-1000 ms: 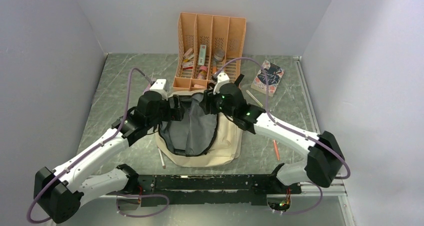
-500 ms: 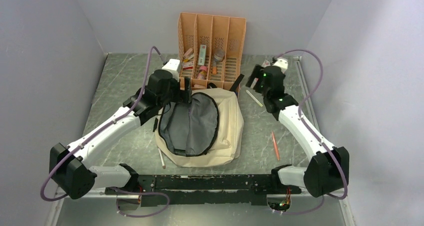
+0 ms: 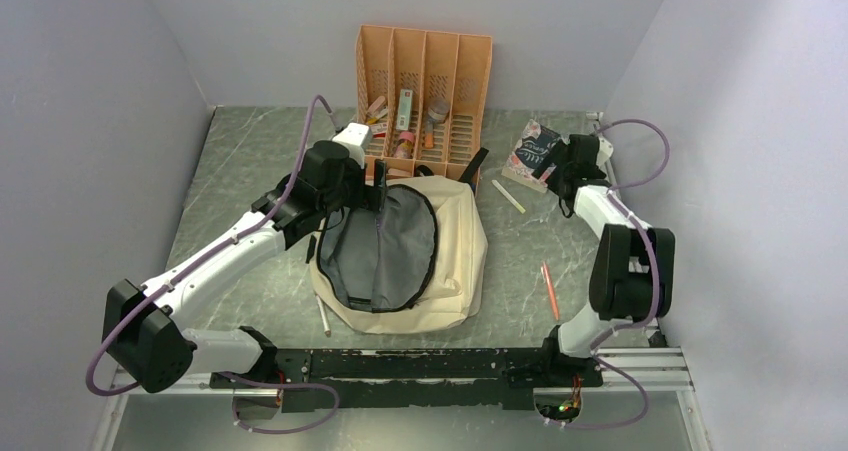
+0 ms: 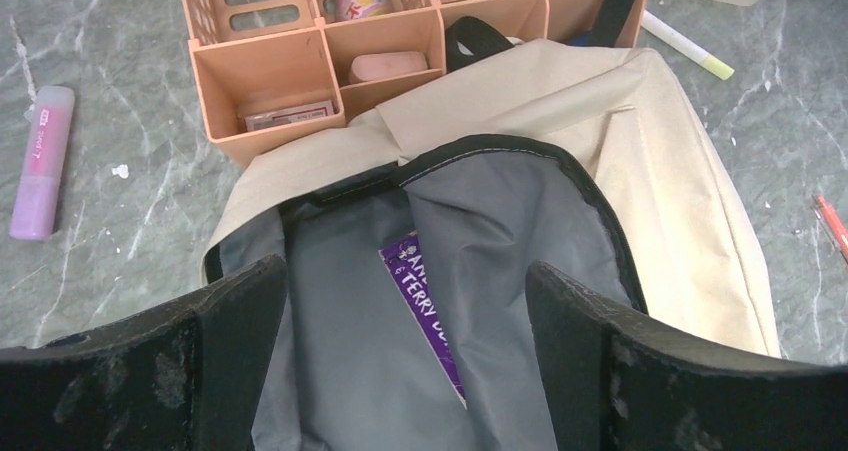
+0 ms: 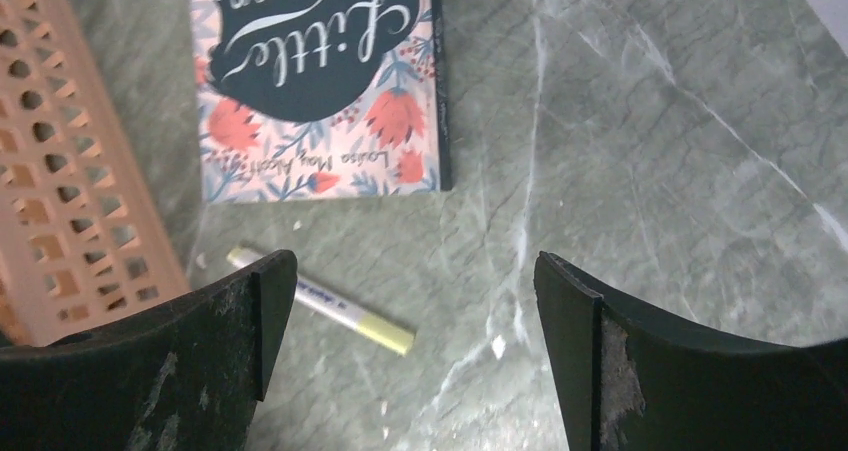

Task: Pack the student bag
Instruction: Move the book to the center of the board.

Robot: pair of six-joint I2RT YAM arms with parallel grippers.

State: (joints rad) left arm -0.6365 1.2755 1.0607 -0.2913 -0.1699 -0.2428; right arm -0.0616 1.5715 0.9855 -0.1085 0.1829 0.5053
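Student bag (image 3: 455, 261): cream, lying flat mid-table, just near of the orange organiser (image 3: 422, 71). Black-zippered mouth gapes, grey lining showing, purple book (image 4: 428, 306) inside. Left gripper (image 4: 405, 291) wide, empty, over the mouth. Right gripper (image 5: 415, 271) wide, empty, far right.

The left gripper (image 4: 405, 276) hangs over the student bag (image 4: 650, 171), jaws spread wide with nothing between them. The bag's mouth gapes open, grey lining showing, and a purple book (image 4: 425, 301) lies inside. Just beyond, touching the bag's far edge, stands the orange organiser (image 4: 270, 81) with a pink eraser (image 4: 388, 66) in one compartment. A pink highlighter (image 4: 42, 161) lies on the bench (image 4: 130, 231) at left, and a yellow-tipped marker (image 4: 690, 53) at upper right.
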